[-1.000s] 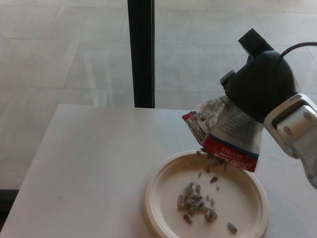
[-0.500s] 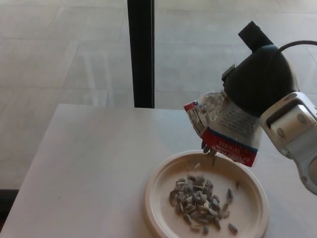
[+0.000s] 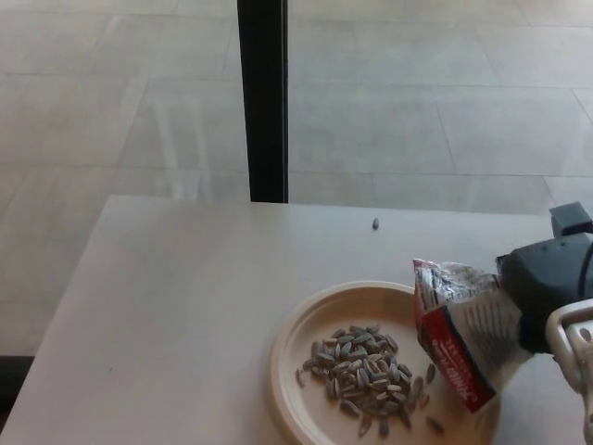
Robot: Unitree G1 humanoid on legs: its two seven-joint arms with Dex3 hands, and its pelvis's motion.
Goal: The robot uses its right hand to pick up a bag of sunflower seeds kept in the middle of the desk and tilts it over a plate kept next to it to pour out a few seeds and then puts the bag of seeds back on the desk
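The right hand (image 3: 548,289) comes in from the picture's right edge, closed around the bag of sunflower seeds (image 3: 460,339). The bag sticks out from the hand's inner side, tilted over the right rim of the plate (image 3: 295,353). A pile of seeds (image 3: 363,375) lies on the plate, beside the hand. One stray seed (image 3: 375,223) sits on the desk (image 3: 176,306) beyond it.

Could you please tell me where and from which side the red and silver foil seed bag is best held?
Grip the red and silver foil seed bag at its crinkled body, from the robot's right, as the right robot hand does; its torn mouth faces left over the plate.
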